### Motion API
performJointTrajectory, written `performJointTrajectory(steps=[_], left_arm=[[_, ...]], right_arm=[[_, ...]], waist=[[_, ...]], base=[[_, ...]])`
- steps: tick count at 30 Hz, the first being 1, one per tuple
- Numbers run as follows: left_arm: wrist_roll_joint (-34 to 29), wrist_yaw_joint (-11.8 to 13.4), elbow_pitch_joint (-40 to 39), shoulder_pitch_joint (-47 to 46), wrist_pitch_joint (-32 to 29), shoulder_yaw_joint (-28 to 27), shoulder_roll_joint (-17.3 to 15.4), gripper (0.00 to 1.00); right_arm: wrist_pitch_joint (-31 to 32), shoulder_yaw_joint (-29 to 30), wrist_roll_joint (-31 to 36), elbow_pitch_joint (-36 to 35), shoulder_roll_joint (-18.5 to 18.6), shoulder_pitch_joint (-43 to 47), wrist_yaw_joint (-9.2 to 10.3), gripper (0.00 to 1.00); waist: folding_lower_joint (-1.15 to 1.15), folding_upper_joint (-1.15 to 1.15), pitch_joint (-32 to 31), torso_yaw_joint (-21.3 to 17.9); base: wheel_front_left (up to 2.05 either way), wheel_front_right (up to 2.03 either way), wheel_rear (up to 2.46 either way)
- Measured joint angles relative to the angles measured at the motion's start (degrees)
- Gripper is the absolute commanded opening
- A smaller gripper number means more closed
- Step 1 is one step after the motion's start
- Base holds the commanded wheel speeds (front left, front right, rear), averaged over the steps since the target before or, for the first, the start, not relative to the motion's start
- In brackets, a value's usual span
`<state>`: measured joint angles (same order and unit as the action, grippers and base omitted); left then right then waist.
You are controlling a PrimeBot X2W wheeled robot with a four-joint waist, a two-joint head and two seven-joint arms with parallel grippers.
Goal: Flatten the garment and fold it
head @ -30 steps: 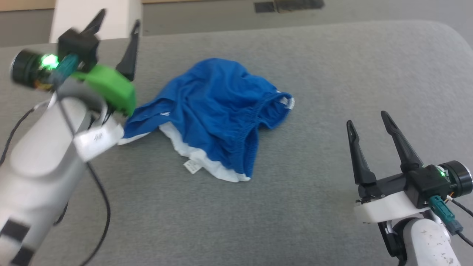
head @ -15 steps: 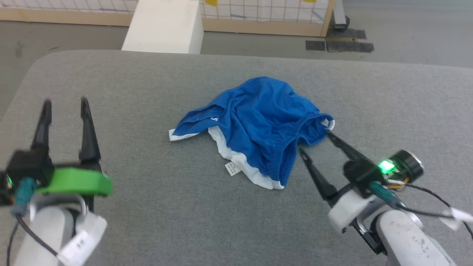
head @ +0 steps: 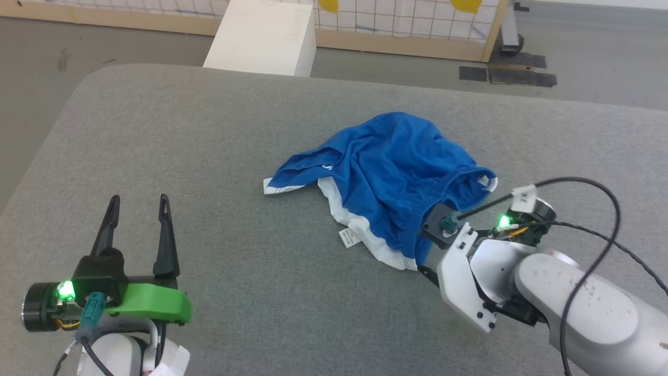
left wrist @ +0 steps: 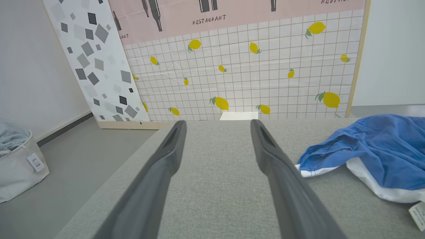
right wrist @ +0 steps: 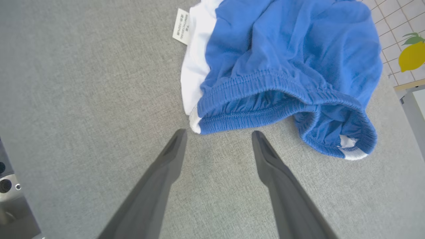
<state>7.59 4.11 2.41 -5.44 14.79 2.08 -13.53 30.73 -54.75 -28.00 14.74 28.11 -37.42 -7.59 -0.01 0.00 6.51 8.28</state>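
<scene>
The blue shorts (head: 386, 177) lie crumpled mid bench (head: 209, 130), not yet flattened. Right claw (right wrist: 217, 134), at their 4 o'clock by the waistband (right wrist: 265, 79), and left claw (head: 138, 201), far off at 8, are spread apart, empty. Next, I think: pinch the waistband.

Garment (head: 386, 167): one, centre of the head view.
Sewn label (head: 348, 237): one, at its lower edge.
Grippers: two. Left gripper (head: 139, 198) at lower left, right gripper (right wrist: 218, 132). Two dark fingers (left wrist: 159, 172) apiece, four in all.
Grey padded surface (head: 209, 130): one.
White block (head: 261, 39): one, top centre.
Patterned panels, left wrist view: two. Lemon-grid panel (left wrist: 265, 83), grey-diamond panel (left wrist: 99, 66).
Cloth bin (left wrist: 16, 172): one, lower left.
</scene>
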Motion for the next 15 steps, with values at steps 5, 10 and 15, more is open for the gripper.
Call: performJointTrajectory(steps=[5,10,15], left_arm=[[-1.59,-1.72,0.84,-0.39,0.00,-0.83,1.77,1.00],[-2.55,-2.82,1.19,-1.16,0.00,-1.25,3.64,1.00],[-3.07,-3.94,2.00,-2.15,0.00,-1.64,4.93,1.00]], right_arm=[[2.99,-7.24,-6.65,1.83,0.24,-5.30,0.00,1.00],[2.15,-10.55,-8.95,7.05,-0.41,-8.87,0.01,1.00],[1.21,-14.88,-10.44,11.79,-2.10,-10.30,0.01,1.00]], waist=[[0.00,0.00,1.18,1.29],[0.00,0.00,2.81,2.54],[0.00,0.00,4.78,3.73]], base=[[0.00,0.00,0.00],[0.00,0.00,0.00],[0.00,0.00,0.00]])
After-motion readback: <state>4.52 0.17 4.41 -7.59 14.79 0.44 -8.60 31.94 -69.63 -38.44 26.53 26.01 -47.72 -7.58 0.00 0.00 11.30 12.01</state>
